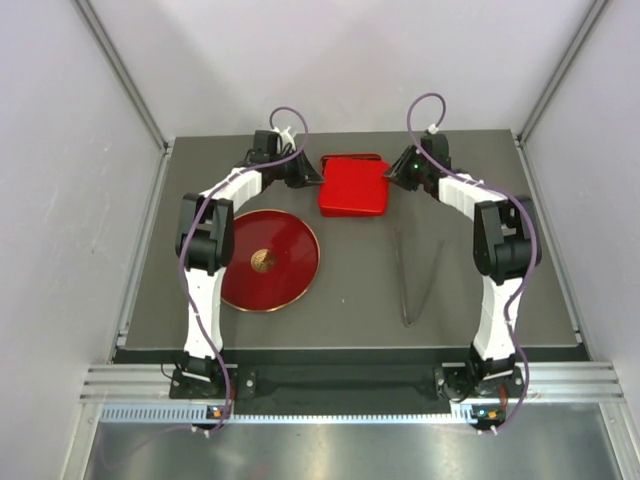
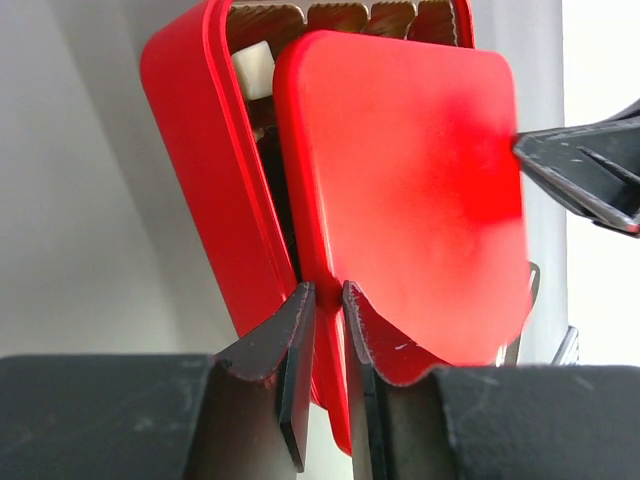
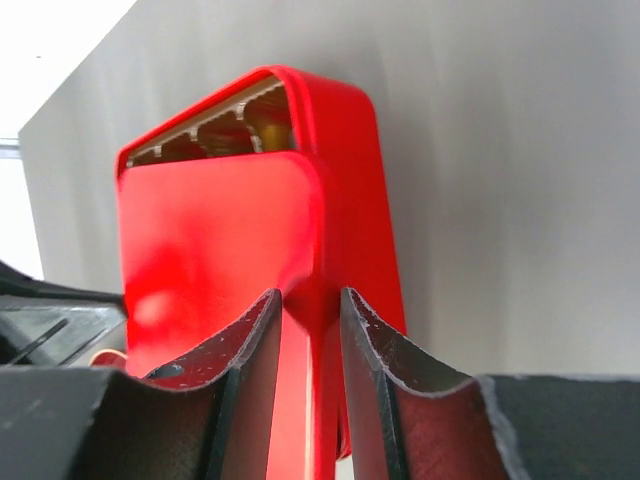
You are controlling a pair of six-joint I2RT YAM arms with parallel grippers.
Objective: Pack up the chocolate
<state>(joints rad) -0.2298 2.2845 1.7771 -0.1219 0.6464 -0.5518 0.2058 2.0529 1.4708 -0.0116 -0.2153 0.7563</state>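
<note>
A red box [image 1: 352, 185] lies at the back middle of the table, its red lid [image 2: 400, 180] shifted so one end stays uncovered. A cream-white chocolate piece [image 2: 255, 68] and brown paper cups [image 3: 225, 125] show in that gap; a yellow piece shows too. My left gripper [image 2: 328, 290] is shut on the lid's left edge and sits at the box's left side in the top view [image 1: 312, 178]. My right gripper [image 3: 308, 295] is shut on the lid's right edge [image 1: 393, 172]. The lid [image 3: 215, 250] sits over the box base [image 3: 350, 170].
A round dark-red plate [image 1: 290, 275] lies front left with a golden-brown wrinkled ball [image 1: 264, 259] at its centre. Metal tongs [image 1: 415, 285] lie on the dark mat at right. Grey walls stand close on both sides and behind.
</note>
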